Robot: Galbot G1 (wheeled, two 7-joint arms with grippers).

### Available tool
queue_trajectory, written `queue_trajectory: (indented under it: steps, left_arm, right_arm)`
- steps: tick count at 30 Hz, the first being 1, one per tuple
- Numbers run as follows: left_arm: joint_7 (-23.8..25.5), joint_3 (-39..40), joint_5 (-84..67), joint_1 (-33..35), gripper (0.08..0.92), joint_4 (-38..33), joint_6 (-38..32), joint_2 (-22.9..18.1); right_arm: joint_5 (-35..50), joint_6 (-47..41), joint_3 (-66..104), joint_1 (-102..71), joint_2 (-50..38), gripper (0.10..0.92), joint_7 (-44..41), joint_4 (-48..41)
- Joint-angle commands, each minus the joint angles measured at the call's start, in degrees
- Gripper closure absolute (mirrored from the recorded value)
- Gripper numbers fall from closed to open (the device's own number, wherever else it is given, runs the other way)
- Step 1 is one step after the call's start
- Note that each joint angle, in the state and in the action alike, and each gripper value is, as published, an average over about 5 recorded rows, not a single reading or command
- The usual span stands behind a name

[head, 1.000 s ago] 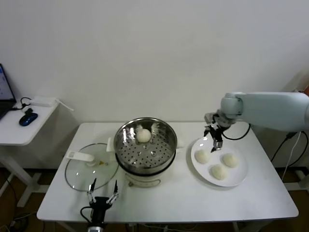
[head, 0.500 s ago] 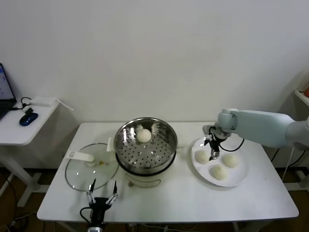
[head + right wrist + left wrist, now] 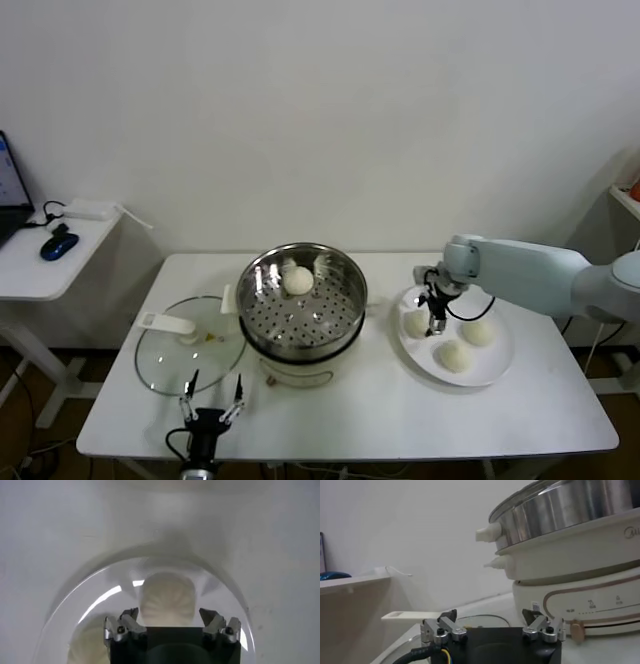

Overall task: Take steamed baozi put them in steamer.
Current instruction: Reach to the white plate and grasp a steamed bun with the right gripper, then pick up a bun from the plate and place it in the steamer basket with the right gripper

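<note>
Over the white plate (image 3: 490,368), our right gripper (image 3: 434,318) spread wide around a bun (image 3: 167,598), one bun (image 3: 296,281) inside the steamer (image 3: 300,300), left gripper (image 3: 211,402) released, parked near the table's front edge.

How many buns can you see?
4 buns. One sits in the steamer, on its far side. Three lie on the white plate: one under the open right gripper at, one at, one at. None seem hidden.

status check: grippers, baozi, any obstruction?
Right gripper open over a plate baozi. Left gripper open, parked at table front. One baozi in steamer. No obstruction.
</note>
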Motion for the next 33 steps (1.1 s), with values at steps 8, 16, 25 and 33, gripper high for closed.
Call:
queue_trajectory:
  steps: [8,16,25,33]
  left_arm:
    - [-0.1,0.1,0.3,0.0,0.177,-0.1,-0.1,0.0]
    - [-0.2,-0.1,0.3,0.1,0.177,-0.4,-0.1,0.2]
    - [-0.2,0.7,0.6,0.3,0.177,-1.4,0.1,0.2]
    - [-0.2,1.4,1.0,0.3,0.177,-1.9,0.3,0.4]
  right_arm:
    - [-0.1,-0.5,0.7,-0.3,0.1,0.362,-0.6,-0.4]
    - [6.6,-1.7,-8.6,14.0,-2.0,0.409,-1.3,9.7]
    - [20.5,-4.2,-19.2,39.8,-2.6,0.406,-2.6,28.0]
    - [33.7,-9.6,-15.8,48.8,1.6,0.406,-1.3,35.0]
